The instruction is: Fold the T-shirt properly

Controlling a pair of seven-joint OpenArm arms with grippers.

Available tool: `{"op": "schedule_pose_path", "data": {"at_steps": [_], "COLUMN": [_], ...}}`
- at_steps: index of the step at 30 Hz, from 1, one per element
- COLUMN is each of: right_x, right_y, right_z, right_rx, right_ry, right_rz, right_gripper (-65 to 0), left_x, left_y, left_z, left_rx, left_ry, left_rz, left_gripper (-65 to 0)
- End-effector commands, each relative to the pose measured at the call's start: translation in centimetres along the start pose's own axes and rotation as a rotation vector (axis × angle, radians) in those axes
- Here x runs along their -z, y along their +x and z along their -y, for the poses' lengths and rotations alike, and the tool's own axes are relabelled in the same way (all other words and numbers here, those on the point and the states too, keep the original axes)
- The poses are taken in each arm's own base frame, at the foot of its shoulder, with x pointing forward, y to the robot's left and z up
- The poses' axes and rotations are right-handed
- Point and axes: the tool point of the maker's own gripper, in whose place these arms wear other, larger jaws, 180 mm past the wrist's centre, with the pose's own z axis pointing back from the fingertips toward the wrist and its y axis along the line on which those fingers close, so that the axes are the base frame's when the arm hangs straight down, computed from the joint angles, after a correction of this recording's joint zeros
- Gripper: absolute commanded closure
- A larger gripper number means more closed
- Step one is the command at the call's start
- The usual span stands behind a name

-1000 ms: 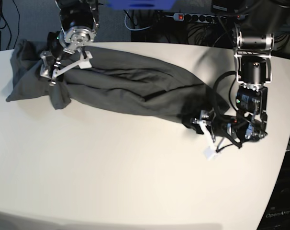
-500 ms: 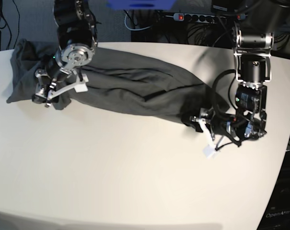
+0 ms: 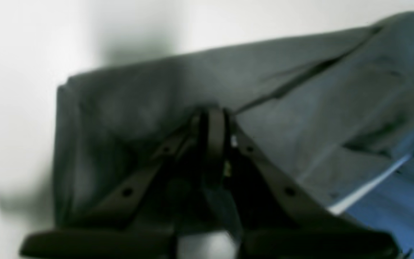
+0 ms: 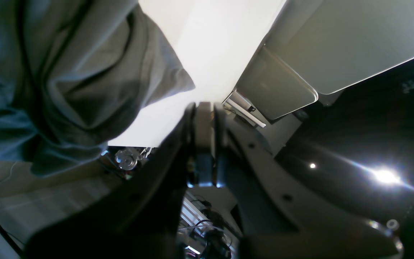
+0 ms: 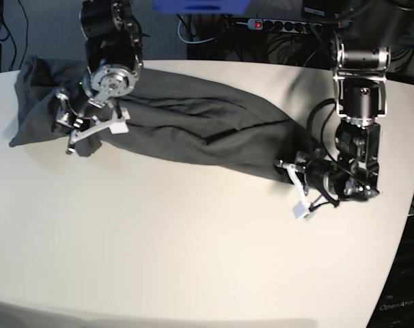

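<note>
Nearest us, the left tool [image 5: 294,179] sits pinched together at the end of the plain dark olive-grey thin cotton T-shirt [image 5: 186,126], bunched lengthwise across the white bench [image 5: 193,239]; whether cloth is caught is unclear. Farther back, the right tool [image 5: 69,126] is clamped tight at the other end, perhaps on nothing. Any pull could slip free or drag wrinkles.

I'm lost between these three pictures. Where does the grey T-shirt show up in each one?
Base view: T-shirt stretches across the table's far half, left to right.
Left wrist view: fills the middle and right.
Right wrist view: bunched at upper left.
Shared landmark: the white table.
</note>
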Motion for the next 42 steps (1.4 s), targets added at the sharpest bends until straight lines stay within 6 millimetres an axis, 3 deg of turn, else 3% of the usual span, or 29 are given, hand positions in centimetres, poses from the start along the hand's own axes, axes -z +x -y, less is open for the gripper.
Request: {"op": "schedule_pose_path", "data": {"at_steps": [1, 8, 15, 20, 30, 37, 42], "right_x": [-0.2, -0.3, -0.2, -0.1, 0.3, 0.3, 1.1], "right_y": [-0.7, -0.7, -0.7, -0.5, -0.4, 1.4, 1.2], "right_z": [1.0, 0.8, 1.1, 1.7, 3.9, 2.0, 0.7], "right_rx": [0.016, 0.013, 0.017, 0.026, 0.069, 0.129, 0.211], "right_ry": [-0.031, -0.029, -0.035, -0.045, -0.083, 0.013, 0.100], "right_rz": [-0.035, -0.033, -0.034, -0.030, -0.036, 0.064, 0.076], "right_gripper": [-0.1, -0.1, -0.1, -0.1, -0.1, -0.1, -0.1], "left_x": [-0.6, 1.5, 3.8, 3.1, -0.2, -0.4, -0.1], "left_y": [2.3, 2.0, 0.0, -1.2, -3.2, -6.4, -8.7], "left_z": [0.4, 0.9, -1.7, -3.9, -8.6, -9.6, -9.9], "left_rx": [0.026, 0.051, -0.035, -0.069, -0.098, -0.127, -0.148], "left_ry": [-0.003, 0.052, 0.071, 0.104, 0.200, 0.216, 0.218], "left_rz": [0.060, 0.010, -0.062, -0.072, -0.099, -0.145, -0.175], "left_gripper": [-2.2, -2.2, -2.2, -2.2, -2.2, -2.2, -2.2]}}
